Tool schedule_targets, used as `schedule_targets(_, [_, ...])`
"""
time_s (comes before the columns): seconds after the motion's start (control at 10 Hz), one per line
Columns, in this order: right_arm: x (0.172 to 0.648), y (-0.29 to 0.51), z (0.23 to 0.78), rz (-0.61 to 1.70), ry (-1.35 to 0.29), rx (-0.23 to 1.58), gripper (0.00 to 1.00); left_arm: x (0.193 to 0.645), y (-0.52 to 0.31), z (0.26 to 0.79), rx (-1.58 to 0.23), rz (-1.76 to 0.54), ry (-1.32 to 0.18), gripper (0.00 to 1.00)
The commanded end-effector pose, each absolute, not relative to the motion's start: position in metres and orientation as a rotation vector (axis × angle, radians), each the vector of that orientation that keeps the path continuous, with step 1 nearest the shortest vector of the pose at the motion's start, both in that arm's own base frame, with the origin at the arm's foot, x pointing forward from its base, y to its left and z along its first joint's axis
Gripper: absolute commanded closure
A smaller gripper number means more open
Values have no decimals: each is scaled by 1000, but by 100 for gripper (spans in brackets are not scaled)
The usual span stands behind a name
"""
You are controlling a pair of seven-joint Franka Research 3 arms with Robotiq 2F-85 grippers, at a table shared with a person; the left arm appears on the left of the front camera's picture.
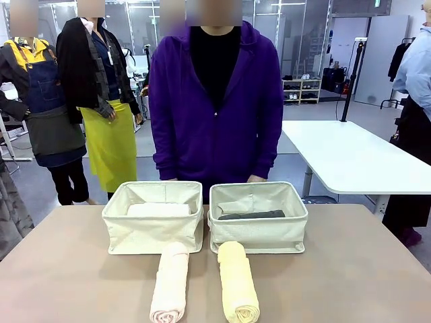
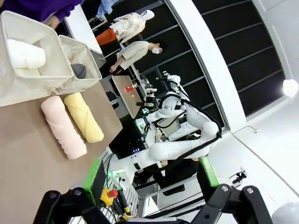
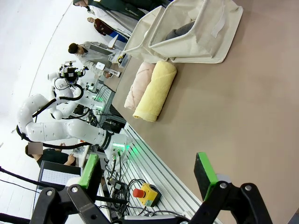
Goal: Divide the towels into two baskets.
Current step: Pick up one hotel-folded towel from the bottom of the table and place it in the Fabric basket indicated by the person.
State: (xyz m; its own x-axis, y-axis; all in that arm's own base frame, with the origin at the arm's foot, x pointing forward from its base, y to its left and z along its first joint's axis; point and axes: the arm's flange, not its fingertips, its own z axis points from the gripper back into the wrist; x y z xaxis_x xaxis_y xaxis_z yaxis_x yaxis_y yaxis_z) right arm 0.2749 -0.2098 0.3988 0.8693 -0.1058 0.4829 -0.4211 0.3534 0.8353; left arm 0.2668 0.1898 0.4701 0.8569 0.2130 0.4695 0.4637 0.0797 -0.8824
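Two rolls sit one per bin: the white terry-cloth roll (image 1: 159, 209) in the left cream canvas basket (image 1: 151, 237), the dark grey roll (image 1: 251, 215) in the right basket (image 1: 259, 235). We judge the pale pink-cream roll (image 1: 170, 282) and pale yellow roll (image 1: 238, 281) lie on the brown tabletop (image 1: 350, 269), each before a basket, for an even split. Our left claw (image 2: 150, 175) and right claw (image 3: 147, 170) gape, empty.

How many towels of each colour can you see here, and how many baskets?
White towel: 1
Dark grey towel: 1
Pale pink towel: 1
Pale yellow towel: 1
Cream baskets: 2
Total: 6 things, 4 towels and 2 baskets
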Motion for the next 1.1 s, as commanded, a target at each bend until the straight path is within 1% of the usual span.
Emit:
schedule_targets(0.0, [271, -210, 402, 215, -495, 1211, 0, 264, 191, 475, -1521, -204, -567, 0])
schedule_targets(1.0, [275, -210, 399, 215, -507, 1206, 0, 264, 191, 475, -1521, -204, -567, 0])
